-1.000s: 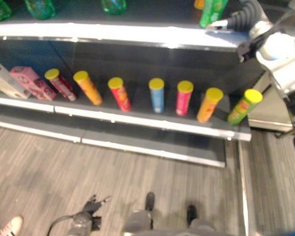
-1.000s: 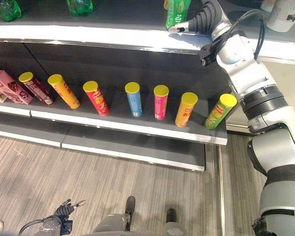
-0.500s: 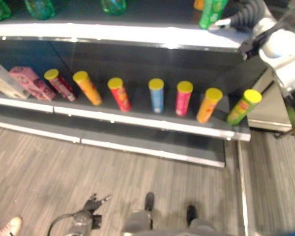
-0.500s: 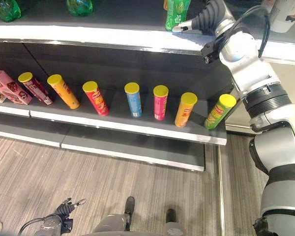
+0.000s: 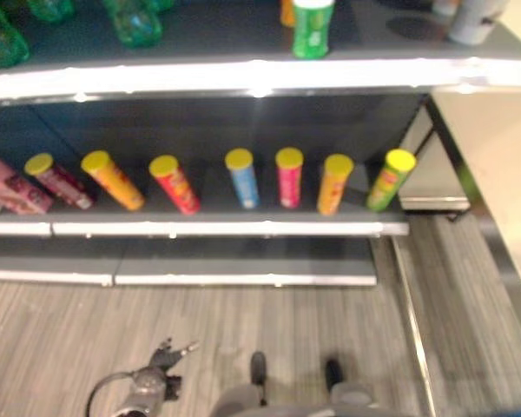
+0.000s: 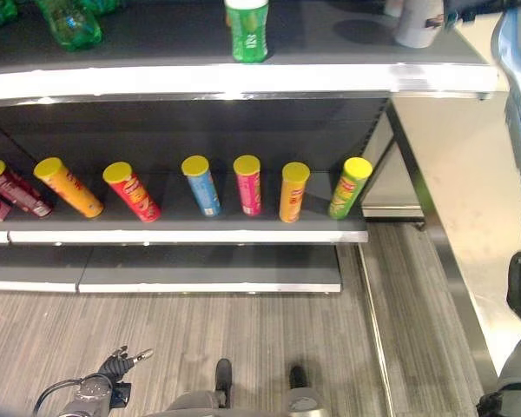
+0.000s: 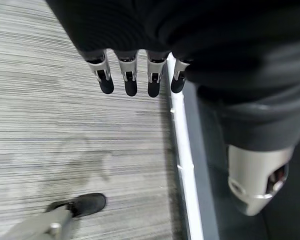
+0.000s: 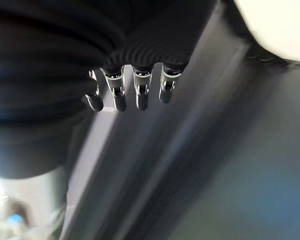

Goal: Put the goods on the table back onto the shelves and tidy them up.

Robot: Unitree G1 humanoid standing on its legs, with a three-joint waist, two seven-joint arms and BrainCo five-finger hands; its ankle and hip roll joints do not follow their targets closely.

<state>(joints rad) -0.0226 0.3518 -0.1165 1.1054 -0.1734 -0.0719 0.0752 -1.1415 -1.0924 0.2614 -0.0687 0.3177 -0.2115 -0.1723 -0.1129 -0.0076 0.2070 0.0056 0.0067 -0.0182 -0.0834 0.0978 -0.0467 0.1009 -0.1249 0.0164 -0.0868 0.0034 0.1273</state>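
Right hand (image 8: 130, 90) has withdrawn from the green bottle (image 6: 247, 30) on the upper shelf (image 6: 243, 80); both hands' fingers relaxed, empty. Left hand (image 7: 135, 75) idle. Advise returning squarely to the bench.

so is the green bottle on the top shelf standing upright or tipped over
Upright. The green bottle stands on its base near the front edge of the top shelf, white cap up, apart from the other bottles.
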